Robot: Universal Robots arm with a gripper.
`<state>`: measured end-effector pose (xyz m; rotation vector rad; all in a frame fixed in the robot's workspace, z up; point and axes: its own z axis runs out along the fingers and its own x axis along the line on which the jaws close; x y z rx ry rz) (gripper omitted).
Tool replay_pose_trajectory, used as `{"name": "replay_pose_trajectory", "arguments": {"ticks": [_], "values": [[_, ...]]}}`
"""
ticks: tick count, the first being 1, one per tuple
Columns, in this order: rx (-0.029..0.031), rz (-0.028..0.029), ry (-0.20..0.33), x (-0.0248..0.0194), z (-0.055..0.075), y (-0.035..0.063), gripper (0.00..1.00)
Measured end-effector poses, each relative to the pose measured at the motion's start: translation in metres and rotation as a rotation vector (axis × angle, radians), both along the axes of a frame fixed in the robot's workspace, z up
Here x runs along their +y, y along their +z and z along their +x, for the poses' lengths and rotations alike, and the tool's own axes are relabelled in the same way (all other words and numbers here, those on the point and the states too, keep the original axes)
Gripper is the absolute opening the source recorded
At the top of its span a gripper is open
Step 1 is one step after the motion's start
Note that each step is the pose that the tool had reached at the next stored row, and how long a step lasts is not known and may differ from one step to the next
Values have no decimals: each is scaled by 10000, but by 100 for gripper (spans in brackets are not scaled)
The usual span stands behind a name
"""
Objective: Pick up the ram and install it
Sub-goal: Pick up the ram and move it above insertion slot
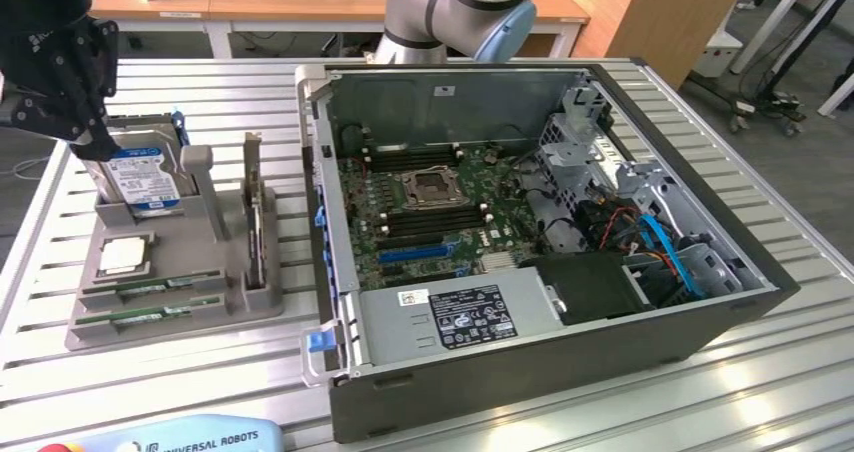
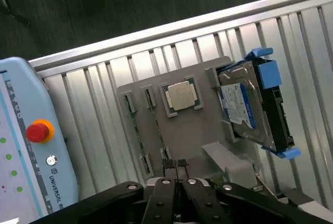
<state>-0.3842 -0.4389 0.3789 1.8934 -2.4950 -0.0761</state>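
The fingers [image 2: 171,177] are pressed together with nothing between them, hanging above the grey holder [image 1: 200,257], so by the look of it the pick has not yet begun. Closest below them stands the hard drive [image 1: 140,177], propped on edge in its blue frame [image 2: 268,70], likely so its flat sides can be gripped. A little farther from the fingers lies the processor chip [image 1: 120,255], sunk in a square pocket that keeps it from sliding. Farther again, at the end of the holder most distant from the fingers, is the ram [image 1: 144,315]: two green sticks in their own narrow troughs, side by side but apart, probably so closing fingers can straddle one without catching the other. Well away from the fingers, across the counter [image 1: 767,392], the computer case [image 1: 534,362] lies on its side with the panel off. That turns the board [image 1: 387,234] upward and leaves the long dark slots [image 1: 427,219] beside the socket [image 1: 434,185] reachable from above. Also well away, past the ram end of the holder, rests the control pendant [image 1: 174,437].
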Motion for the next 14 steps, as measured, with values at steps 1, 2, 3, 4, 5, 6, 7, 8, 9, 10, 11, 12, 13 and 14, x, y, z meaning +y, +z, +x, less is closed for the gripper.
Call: {"name": "replay_pose_trajectory", "arguments": {"ticks": [1, 2, 3, 4, 5, 6, 7, 8, 9, 10, 11, 12, 13, 14], "values": [[0, 0, 180, 0, 0, -1, 10], [0, 0, 359, 0, 0, -3, 10], [0, 0, 532, 0, -1, -4, 10], [1, 0, 643, 0, -1, -4, 10], [1, -1, 663, 0, -1, -4, 10], [1, -1, 665, 0, -1, -4, 10], [0, 0, 666, 0, 0, -5, 10], [0, 0, 669, 0, 0, -5, 10], [0, 0, 698, 1, -1, -5, 10], [0, 0, 768, 0, 0, -6, 10], [-1, 1, 859, 1, 0, -6, 10], [0, 0, 946, 0, 0, -6, 10], [0, 0, 1015, 0, 0, -6, 10], [0, 0, 1087, 0, -1, -7, 10]]}}
